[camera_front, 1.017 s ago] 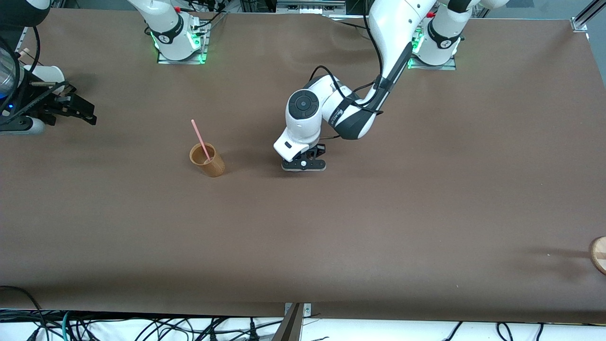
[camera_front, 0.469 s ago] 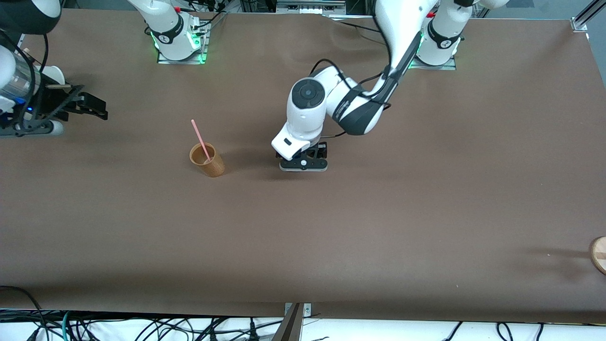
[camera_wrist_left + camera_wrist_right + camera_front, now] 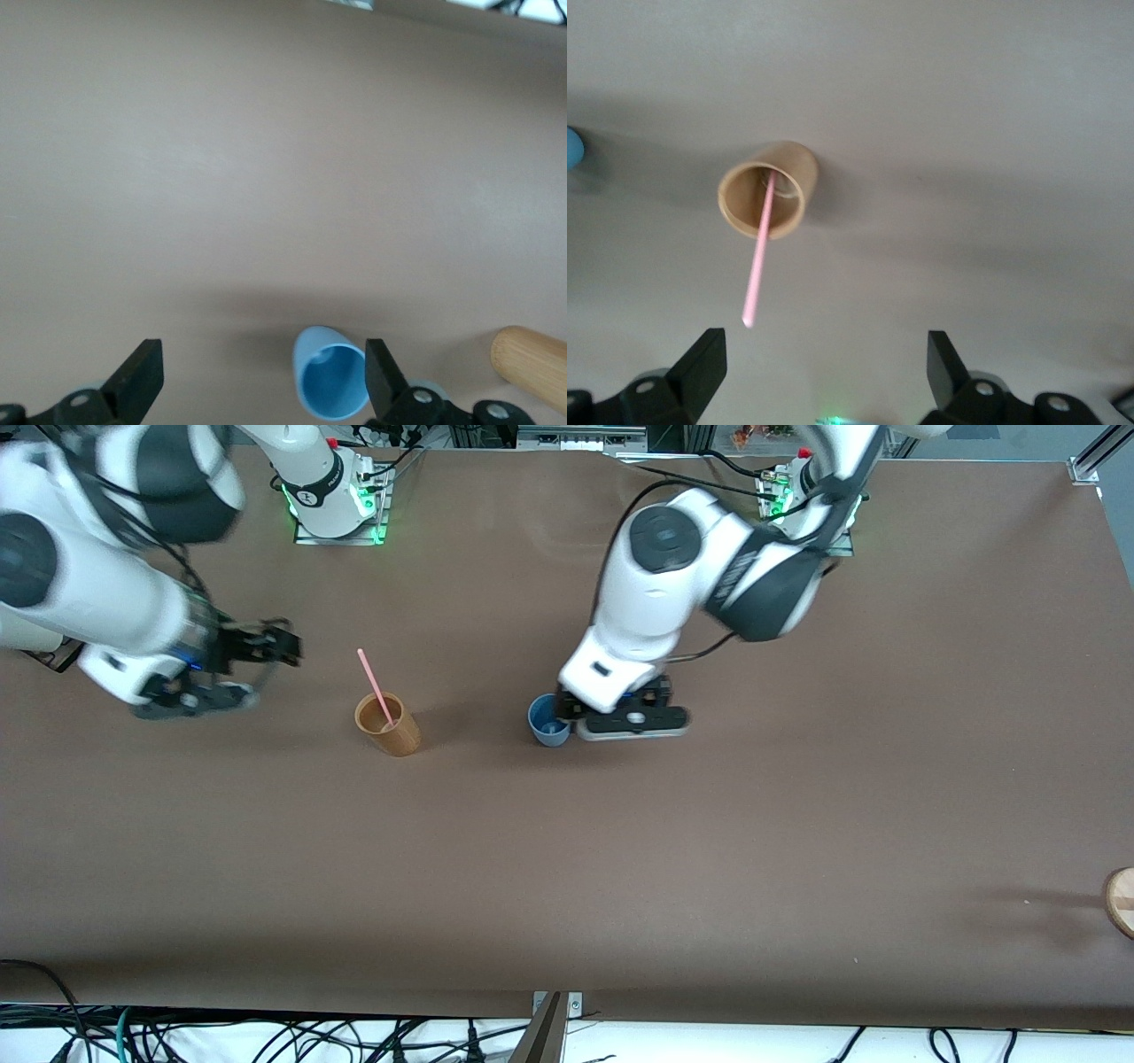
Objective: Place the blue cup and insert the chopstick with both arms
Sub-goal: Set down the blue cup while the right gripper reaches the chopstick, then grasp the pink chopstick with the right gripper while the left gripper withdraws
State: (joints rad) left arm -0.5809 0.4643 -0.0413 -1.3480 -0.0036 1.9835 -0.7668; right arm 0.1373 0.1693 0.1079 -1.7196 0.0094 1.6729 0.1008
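A: Blue cup (image 3: pixel 548 721) status?
B: Upright on the table (image 3: pixel 797 824), centre of the front frame, free. Left gripper (image 3: pixel 631 723) over the table just beside it, fingers spread, empty.
A: Chopstick (image 3: pixel 375 687)?
B: Standing tilted in the brown cup (image 3: pixel 388 725), centre-left of the frame, toward the right arm's end from the blue cup.
A: Right gripper (image 3: pixel 266 646)?
B: Upper left, over bare table, jaws apart, holding nothing.

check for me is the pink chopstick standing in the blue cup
No, the chopstick leans in the brown cup, while the blue cup stands apart toward the left arm's end of the table with nothing sticking out of it.
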